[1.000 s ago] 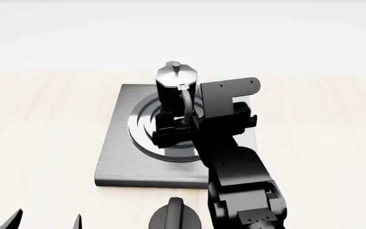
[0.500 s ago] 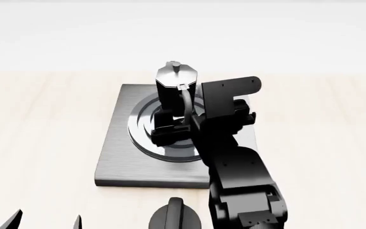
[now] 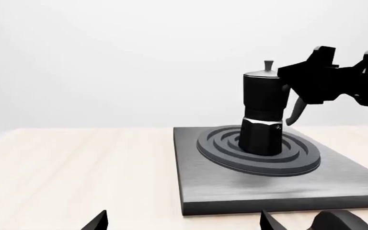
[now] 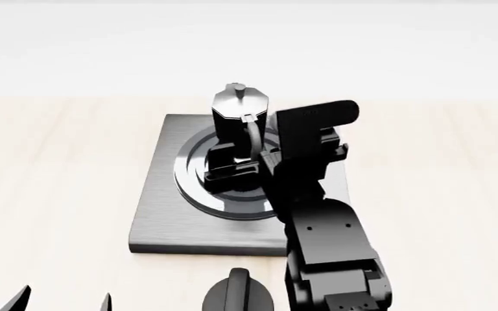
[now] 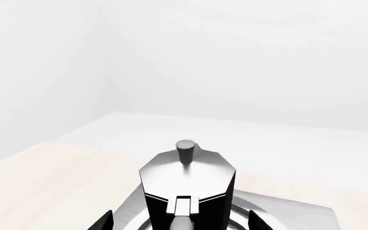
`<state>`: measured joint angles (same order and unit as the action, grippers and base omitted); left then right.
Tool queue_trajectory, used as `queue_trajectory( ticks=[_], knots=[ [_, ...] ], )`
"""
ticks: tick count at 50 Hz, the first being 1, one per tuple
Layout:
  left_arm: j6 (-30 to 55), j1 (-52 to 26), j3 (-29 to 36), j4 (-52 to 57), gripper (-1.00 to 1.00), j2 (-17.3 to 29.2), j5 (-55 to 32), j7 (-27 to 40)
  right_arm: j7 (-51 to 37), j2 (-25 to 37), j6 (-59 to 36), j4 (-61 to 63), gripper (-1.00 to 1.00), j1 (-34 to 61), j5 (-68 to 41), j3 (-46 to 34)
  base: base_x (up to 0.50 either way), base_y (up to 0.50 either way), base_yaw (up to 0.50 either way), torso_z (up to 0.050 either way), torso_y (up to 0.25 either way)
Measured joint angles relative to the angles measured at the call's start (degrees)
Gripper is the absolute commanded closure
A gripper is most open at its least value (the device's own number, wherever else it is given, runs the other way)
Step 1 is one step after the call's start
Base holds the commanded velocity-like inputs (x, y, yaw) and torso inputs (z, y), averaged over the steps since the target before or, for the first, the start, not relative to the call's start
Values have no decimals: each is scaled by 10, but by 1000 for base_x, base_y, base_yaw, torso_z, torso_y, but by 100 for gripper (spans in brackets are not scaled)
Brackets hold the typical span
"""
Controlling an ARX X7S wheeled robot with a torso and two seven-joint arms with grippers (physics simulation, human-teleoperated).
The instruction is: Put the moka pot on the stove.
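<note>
1. Two fingertips of the left gripper (image 4: 63,299) show at the near left edge of the head view, apart with nothing between them; it is parked well clear of the stove.
2. Worktop (image 4: 59,168): pale wood grain, bare on the left side.
3. Stove (image 4: 158,214): grey square plate lying flat on the worktop, ring burner (image 3: 222,155) in its middle.
4. Moka pot (image 3: 262,115) stands upright on the burner rings, roughly centred, base in contact per the left wrist view. Lid and knob on top, handle facing the robot.
5. Round black knob (image 4: 238,295) sits at the near edge of the head view, in front of the stove, untouched.
6. Right gripper (image 3: 312,81) sits just behind the pot's handle. The right wrist view shows its fingers spread either side of the pot, not clamped on it; whether they touch the handle I cannot tell.
7. Progress, my read: placement looks done, pot resting on the stove. What's left is backing the right arm off without nudging the handle.
8. Writing: no brands, labels or text readable anywhere.
</note>
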<state>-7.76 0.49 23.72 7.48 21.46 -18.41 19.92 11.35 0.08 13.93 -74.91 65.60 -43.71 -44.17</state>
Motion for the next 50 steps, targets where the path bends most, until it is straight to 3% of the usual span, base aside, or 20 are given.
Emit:
queue_trajectory(
  ticks=[7, 30, 50],
  knots=[
    [-1, 0, 1, 1, -100, 1, 0, 1, -8, 14, 4, 42, -100, -17, 8, 10, 0, 0, 0, 0, 0],
    [-1, 2, 2, 5, -100, 3, 0, 5, -129, 152, -64, 421, -100, -135, 1, 4, 0, 0, 0, 0, 0],
    [-4, 4, 3, 8, -100, 6, 0, 8, -197, 236, -79, 634, -100, -199, -9, 7, 0, 0, 0, 0, 0]
  ],
)
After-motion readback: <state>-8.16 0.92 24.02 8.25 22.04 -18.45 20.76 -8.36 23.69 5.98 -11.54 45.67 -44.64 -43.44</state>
